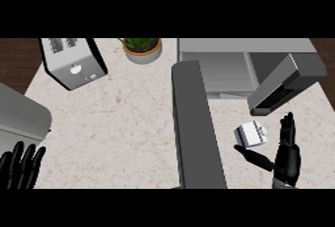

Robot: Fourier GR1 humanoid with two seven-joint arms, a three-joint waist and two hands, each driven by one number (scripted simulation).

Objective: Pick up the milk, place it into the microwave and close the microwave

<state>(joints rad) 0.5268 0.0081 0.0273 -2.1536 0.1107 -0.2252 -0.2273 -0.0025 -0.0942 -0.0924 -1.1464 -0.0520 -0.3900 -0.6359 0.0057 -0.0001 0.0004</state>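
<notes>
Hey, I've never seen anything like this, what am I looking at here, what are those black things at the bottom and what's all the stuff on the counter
You are looking steeply down at a kitchen counter, as if from a humanoid robot's head. There is only this one view. The black shapes at the bottom are the robot's two hands. The left hand shows at the lower left corner, open with its fingers up, resting. The right hand is open beside a small white milk carton, with the thumb stretched out below it; it does not hold the carton yet. Neither hand holds anything.

At the top right is a grey microwave with its door swung wide open toward the camera. At the top left stands a toaster, and next to it a potted plant. The job is to put the milk inside and shut the door.
</notes>
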